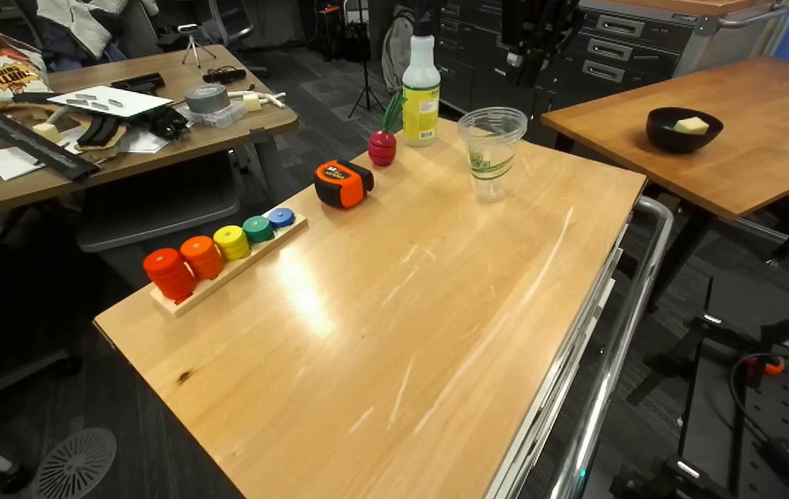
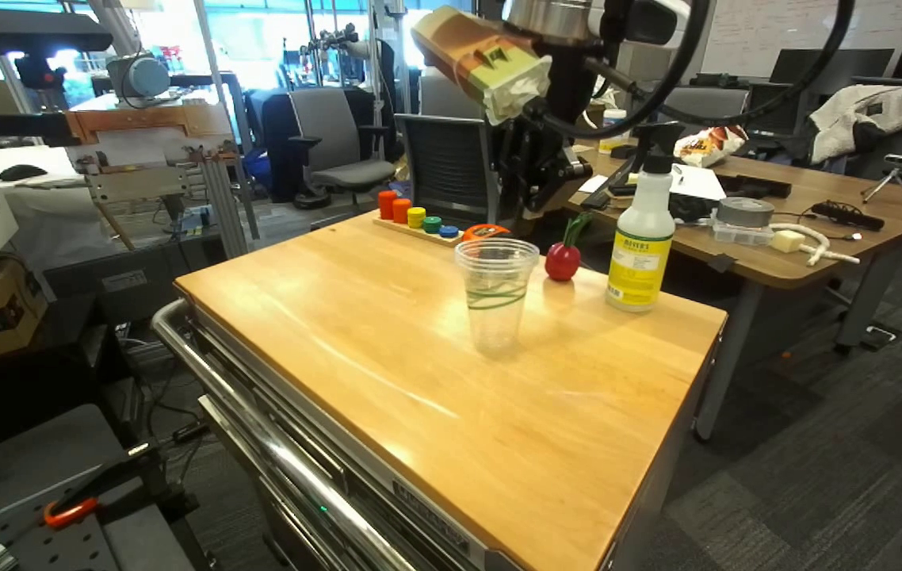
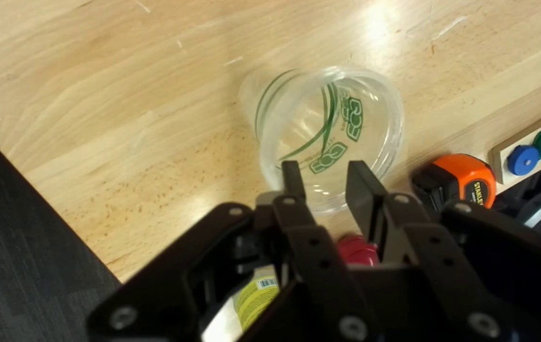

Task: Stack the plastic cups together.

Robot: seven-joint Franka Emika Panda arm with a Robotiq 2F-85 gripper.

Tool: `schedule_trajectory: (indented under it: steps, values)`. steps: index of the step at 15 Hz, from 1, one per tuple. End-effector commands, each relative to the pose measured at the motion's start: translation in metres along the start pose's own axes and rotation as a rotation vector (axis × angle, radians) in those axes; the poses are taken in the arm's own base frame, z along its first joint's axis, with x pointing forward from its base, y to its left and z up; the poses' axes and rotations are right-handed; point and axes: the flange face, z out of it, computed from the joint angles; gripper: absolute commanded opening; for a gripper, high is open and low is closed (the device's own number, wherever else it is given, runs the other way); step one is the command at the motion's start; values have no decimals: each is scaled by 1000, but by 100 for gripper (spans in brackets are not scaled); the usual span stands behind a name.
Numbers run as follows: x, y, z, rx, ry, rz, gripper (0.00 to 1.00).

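Note:
The clear plastic cups stand nested one inside another in a single upright stack on the wooden cart top. The stack of cups shows in both exterior views (image 1: 491,156) (image 2: 496,301), with several rims close together and green print on the side. In the wrist view the cups (image 3: 342,118) are seen from above, mouth up. My gripper (image 3: 325,178) is open, with a gap between its fingers and nothing held. It hangs above the stack, apart from it. The gripper also shows at the top of an exterior view (image 2: 534,198), over the cart's far edge. How many cups are nested cannot be told.
A spray bottle with a yellow label (image 1: 421,104) and a red toy with green stems (image 1: 382,147) stand near the cups. An orange-black tape measure (image 1: 344,184) and a wooden peg board with coloured rings (image 1: 242,260) lie along the cart top's edge (image 1: 159,388).

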Motion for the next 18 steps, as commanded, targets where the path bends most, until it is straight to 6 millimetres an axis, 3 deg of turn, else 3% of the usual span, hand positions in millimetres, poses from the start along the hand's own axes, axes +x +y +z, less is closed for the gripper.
schedule_trajectory:
  steps: [1, 6, 10, 15, 16, 18]
  values:
    - [1, 0, -11, 8, 32, -14, 63]
    - [-7, -3, -27, -11, 15, -29, 99]
    - [-35, -11, -63, -30, -35, -90, 100]
    - [-89, -7, -138, -39, 12, -155, 100]
    - [-57, -13, -108, -46, -28, -115, 100]
    - [-76, -11, -134, -34, 5, -132, 100]
